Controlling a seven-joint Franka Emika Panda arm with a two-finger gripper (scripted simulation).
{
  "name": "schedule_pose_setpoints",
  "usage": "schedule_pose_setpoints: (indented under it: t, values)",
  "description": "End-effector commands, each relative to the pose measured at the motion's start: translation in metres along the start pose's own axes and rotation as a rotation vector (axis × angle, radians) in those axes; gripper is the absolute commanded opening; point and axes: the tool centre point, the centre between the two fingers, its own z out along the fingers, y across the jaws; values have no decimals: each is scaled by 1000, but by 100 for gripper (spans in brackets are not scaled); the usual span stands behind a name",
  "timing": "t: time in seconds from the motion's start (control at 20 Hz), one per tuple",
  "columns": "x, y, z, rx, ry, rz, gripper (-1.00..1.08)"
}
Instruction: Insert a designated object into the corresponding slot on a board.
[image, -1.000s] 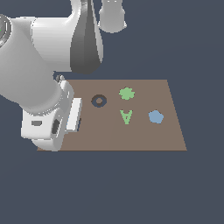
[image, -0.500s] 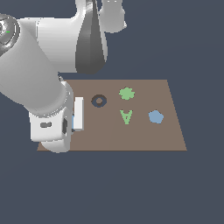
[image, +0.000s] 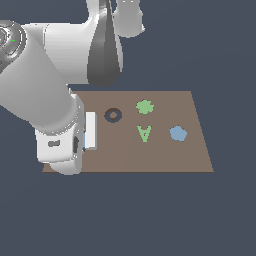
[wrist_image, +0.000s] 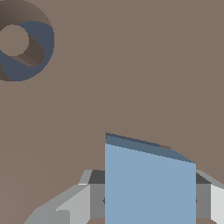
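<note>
jaws (image: 89, 131): we are pinching the blue block (wrist_image: 148, 183), low over the board (image: 190, 155) at the exterior view's left | slot: thin dark edge showing just past the block's far edge, ring hole (image: 113, 115) nearby | advice: we are keeping the block square, lowering slowly, releasing only once seated

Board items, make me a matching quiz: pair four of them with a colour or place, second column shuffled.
Column one:
1. pentagon
2. ring-shaped hole
3. letter A shape
4. square block

Column two:
a. between the end effector fingers
b. green
c. dark
d. light blue, nearest the exterior view's right

Pairs: 1-d, 2-c, 3-b, 4-a
</note>
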Motion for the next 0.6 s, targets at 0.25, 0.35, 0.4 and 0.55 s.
schedule_pose_setpoints:
  t: [0.25, 0.35, 0.4, 0.55]
  values:
    - [0, 0, 6, 0, 0, 0, 100]
    - [0, 0, 6, 0, 0, 0, 100]
    - [0, 0, 6, 0, 0, 0, 100]
    - [0, 0, 6, 0, 0, 0, 100]
